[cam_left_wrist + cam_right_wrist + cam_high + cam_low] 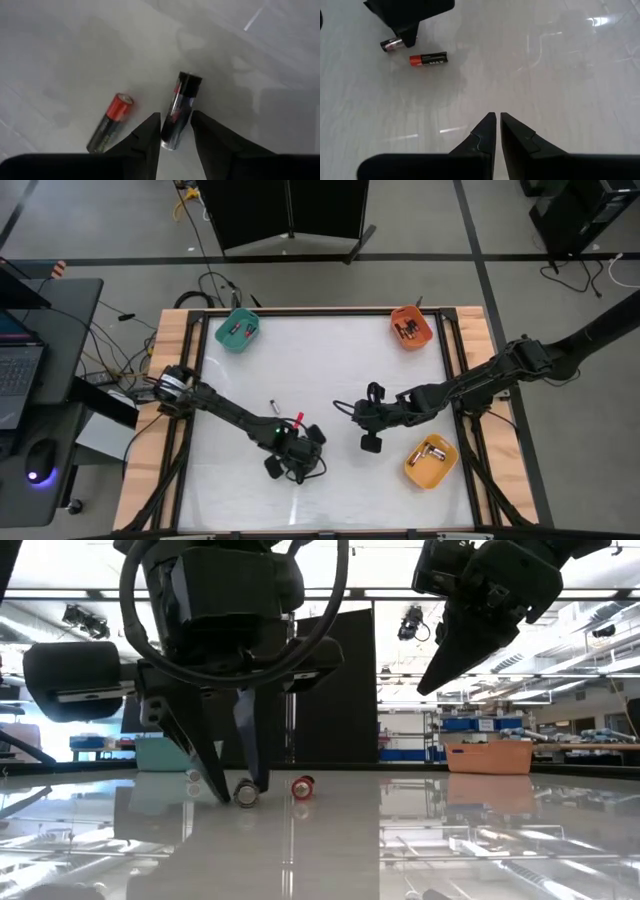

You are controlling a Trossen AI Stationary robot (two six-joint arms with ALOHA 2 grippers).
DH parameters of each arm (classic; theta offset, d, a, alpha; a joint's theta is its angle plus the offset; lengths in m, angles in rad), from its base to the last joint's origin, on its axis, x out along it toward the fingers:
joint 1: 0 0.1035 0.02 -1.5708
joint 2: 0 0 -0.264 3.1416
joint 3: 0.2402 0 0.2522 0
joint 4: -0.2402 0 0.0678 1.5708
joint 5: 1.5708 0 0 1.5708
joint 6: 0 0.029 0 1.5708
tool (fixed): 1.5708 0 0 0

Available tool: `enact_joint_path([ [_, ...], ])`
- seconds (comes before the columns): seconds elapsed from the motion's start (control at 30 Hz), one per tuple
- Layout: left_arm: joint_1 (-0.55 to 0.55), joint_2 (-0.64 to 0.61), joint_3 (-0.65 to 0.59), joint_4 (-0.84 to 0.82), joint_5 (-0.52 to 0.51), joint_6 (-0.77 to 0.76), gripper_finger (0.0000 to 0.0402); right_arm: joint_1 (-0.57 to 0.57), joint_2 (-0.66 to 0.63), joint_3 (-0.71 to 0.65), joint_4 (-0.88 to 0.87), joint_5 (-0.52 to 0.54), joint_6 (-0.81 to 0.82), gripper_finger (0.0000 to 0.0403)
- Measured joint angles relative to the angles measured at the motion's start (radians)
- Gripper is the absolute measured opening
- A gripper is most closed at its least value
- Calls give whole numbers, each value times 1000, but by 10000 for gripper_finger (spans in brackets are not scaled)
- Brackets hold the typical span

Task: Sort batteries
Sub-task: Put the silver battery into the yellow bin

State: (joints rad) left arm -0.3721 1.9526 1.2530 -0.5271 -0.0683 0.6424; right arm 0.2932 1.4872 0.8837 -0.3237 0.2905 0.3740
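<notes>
While three coloured bins (237,330) hold batteries, three remain on the white counter (320,370): left gripper (175,131) straddles, unclosed, the dark cylindrical battery (180,107) (red-capped battery (109,122) beside); right gripper (495,131) hovers closed, empty.

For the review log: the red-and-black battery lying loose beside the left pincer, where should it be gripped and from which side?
Grip the red-and-black battery across its barrel near mid-length, coming straight down from above. It lies flat on the white table, so only its curved sides are free, and the fingers should close across its long axis. The left pincer already straddles the dark battery next to it; the right pincer hangs shut above the table.
</notes>
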Motion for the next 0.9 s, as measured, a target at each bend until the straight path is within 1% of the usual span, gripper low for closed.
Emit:
enact_joint_path([
  [0.13,0,0,-1,-23,10,-43,103,0,0,0,0,0,0,36],
  [0.23,2,0,-1,-31,43,-55,77,0,0,0,0,-5,0,36],
  [0.37,1,-2,-1,-52,49,-89,45,0,0,0,-2,-5,0,36],
  [0.57,-1,-9,-3,-63,55,-158,45,5,-3,0,-6,-5,-2,36],
  [0.67,-1,-27,-10,-40,60,-241,45,24,-21,0,-14,-2,-8,36],
  [0.77,0,-57,-41,57,67,-315,45,59,-37,0,-22,46,-8,36],
  [0.9,10,-114,-152,294,69,-405,45,116,-42,0,6,137,12,36],
])
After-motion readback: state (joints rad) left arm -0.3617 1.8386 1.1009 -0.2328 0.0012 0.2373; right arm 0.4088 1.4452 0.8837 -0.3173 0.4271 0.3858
